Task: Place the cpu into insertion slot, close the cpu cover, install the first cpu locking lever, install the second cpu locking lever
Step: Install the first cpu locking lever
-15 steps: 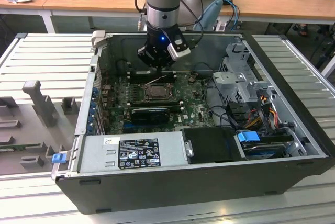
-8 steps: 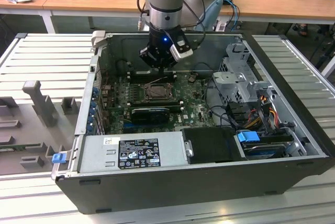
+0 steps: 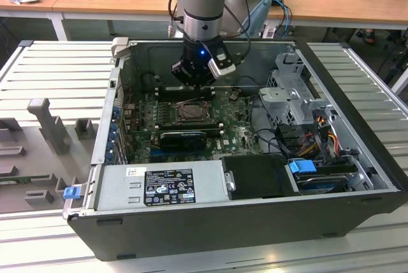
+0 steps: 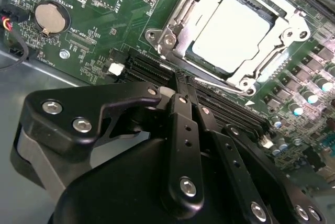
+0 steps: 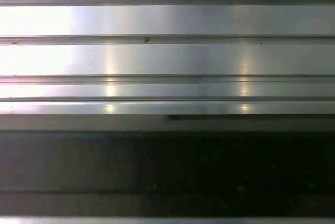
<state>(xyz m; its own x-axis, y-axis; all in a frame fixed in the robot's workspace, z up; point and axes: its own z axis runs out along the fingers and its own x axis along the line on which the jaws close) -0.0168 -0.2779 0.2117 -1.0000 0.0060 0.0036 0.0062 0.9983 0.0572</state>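
A: Inside the open computer case (image 3: 191,222), just over the motherboard (image 4: 94,51): gripper (image 4: 181,84) with fingers pressed together, clamped on nothing. Tips hanging above the long black memory slots (image 4: 152,69), right beside the near edge of the cpu cover (image 4: 289,25).

B: Agreed. Closed and empty. Any trouble from there?

A: Plenty possible. Tips very near the thin wire lever (image 4: 209,80) along that edge of the cover. Could slide off so slim a rod, judging by its look, and strike the memory slots or the small parts around the socket.

B: And a push at the wrong angle?

A: Might bend the lever, or lift the cover instead of pinning it. Hard to tell whether that lever is hooked down or only lying there.

B: Any danger to the chip itself?

A: Little, by the look of it. Would take a slip across the cut-out to scrape the top.

B: Now the cpu (image 4: 230,33). Where, and in what condition?

A: Seated flat in the insertion slot (image 3: 179,112), near the middle of the board in the exterior view. Pale, silvery-grey, square, plain-topped, glaring under the light. Framed on all sides by the cover, lying down over its edges, metal top showing through the cut-out. No tilt visible.
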